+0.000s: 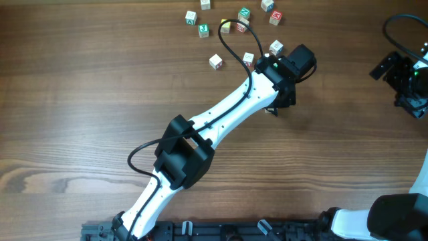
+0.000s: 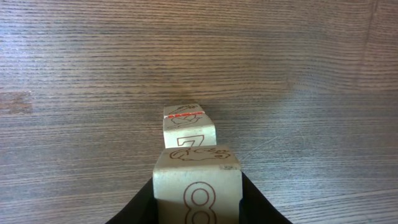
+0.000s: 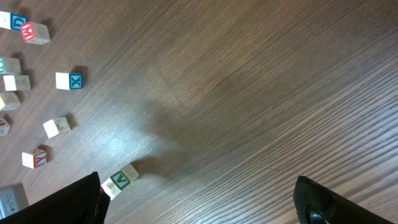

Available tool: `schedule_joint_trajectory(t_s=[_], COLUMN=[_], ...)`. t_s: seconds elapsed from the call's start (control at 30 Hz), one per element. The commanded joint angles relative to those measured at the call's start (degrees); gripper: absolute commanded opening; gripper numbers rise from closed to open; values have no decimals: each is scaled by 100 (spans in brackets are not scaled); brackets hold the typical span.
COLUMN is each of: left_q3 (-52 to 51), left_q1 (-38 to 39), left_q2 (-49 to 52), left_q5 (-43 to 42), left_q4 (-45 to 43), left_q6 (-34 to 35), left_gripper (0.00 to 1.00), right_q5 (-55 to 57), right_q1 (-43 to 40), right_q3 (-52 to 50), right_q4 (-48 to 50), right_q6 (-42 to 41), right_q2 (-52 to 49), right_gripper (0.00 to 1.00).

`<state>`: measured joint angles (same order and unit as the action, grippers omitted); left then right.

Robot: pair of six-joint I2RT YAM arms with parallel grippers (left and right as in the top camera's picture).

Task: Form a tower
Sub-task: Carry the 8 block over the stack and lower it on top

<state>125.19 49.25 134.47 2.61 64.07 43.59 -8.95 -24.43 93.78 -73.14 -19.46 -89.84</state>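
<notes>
My left gripper [image 2: 198,208] is shut on a pale wooden cube marked 8 [image 2: 198,183], its black fingers [image 2: 138,211] pressed against both sides. Just beyond it stands another pale cube marked 7 [image 2: 188,129], with red marks on its top face. The held cube hides that cube's lower part, so whether it tops a tower is hidden. From overhead, the left gripper [image 1: 275,109] reaches to the table's upper middle and covers both cubes. My right gripper [image 3: 199,193] hangs wide open over bare wood, at the far right [image 1: 409,73] in the overhead view.
Several loose letter cubes lie along the far edge, among them one [image 1: 215,61] left of the left wrist and one [image 1: 275,47] behind it. The right wrist view shows an X cube [image 3: 69,81] and a V cube [image 3: 120,179] near its left finger.
</notes>
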Motion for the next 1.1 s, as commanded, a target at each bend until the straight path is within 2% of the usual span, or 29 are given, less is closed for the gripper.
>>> schedule_joint_trajectory(t_s=[0.0,0.33,0.47,0.6,0.67,0.73,1.07], left_q3=[-35,-35,-35,-28,-28,-28,-28], left_q1=[42,164,164,164,164,164,203], left_q2=[70,435,433,275,105,72,72], left_q5=[155,332,330,402,782,798,798], left_q4=[9,-42,-15,76,94,44,-79], left_q6=[-140,-138,-138,-164,-181,-385,-461], left_gripper=[28,29,20,17,23,27,29], right_q5=[55,55,55,55,55,55,55], right_q1=[13,13,13,13,13,13,13], right_q3=[-33,-33,-33,-33,-33,-33,-33], right_q4=[44,46,46,48,44,46,44], right_q6=[-13,-17,-17,-20,-17,-17,-17], right_q2=[-17,-17,-17,-17,-17,-17,-17], right_gripper=[100,100,100,100,100,100,100])
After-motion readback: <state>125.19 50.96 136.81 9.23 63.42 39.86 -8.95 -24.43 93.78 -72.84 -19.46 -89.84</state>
